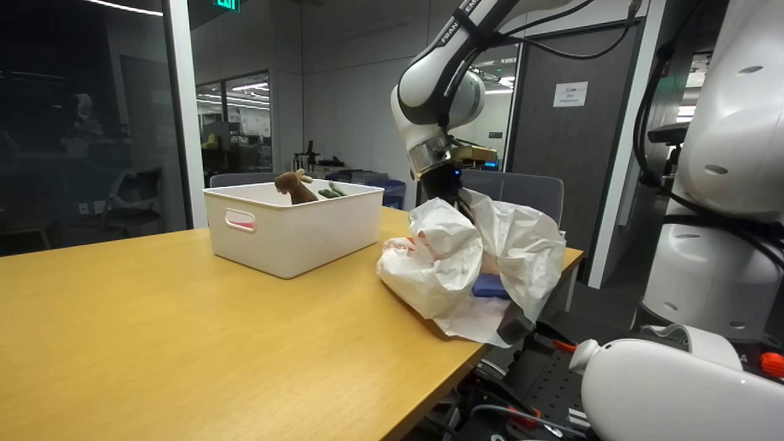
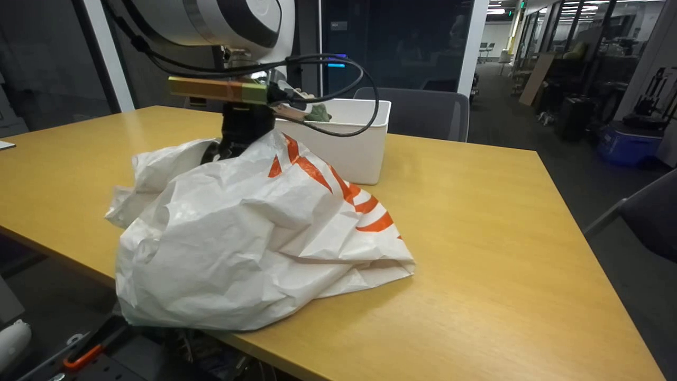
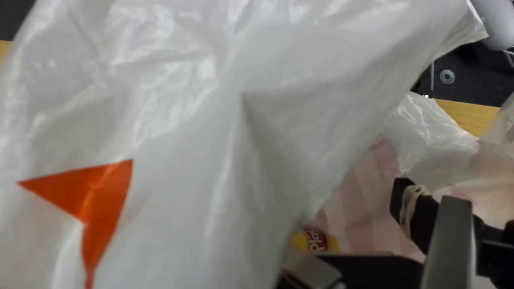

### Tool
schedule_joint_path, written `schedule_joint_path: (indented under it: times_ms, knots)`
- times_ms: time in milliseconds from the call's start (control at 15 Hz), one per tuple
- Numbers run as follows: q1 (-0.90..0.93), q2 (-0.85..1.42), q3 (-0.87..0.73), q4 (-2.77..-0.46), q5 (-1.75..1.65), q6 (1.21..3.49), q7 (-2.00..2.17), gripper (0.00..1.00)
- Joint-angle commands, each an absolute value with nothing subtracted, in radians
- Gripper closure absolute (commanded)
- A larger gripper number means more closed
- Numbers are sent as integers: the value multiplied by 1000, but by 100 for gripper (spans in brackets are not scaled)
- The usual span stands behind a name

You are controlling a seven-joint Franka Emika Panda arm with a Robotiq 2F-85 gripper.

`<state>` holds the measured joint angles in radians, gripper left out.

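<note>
My hand (image 2: 219,152), spread wide and grasping nothing I can see, is at the mouth of the white bag (image 2: 227,248) on the worktop (image 2: 502,254); a yellow Play-labelled item (image 3: 316,239) seems to lie inside the bag. I judge this a reach or a release there, and the next move calls for avoiding snags on the bag's loose plastic.

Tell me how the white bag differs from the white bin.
The white bag is crumpled and limp; the white bin is smooth and straight-sided. The white bag bears orange print; the white bin shows none on its visible walls. The white bag lies slumped across the edge of the table, while the white bin stands upright farther in. Both are white and rest on the table.
</note>
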<state>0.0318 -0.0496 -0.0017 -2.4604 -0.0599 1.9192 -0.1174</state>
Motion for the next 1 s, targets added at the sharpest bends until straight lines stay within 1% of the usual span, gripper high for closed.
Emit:
schedule_joint_path:
  times_ms: [0,200,467,533,600,667,733,867,933]
  knots:
    - [20,4,-7,-2443,17,1984,-228,0]
    - [7,40,-12,-2465,77,2100,-266,0]
    - [-8,79,-10,-2489,58,2208,-266,0]
    - [-10,84,-9,-2493,54,2223,-264,25]
    - [-11,84,-8,-2498,52,2239,-261,27]
    - [-12,84,-7,-2501,52,2250,-265,34]
    - [-13,83,-6,-2504,52,2260,-264,44]
    - [-12,66,-4,-2514,52,2264,-266,57]
    - [-12,55,-4,-2515,51,2251,-265,66]
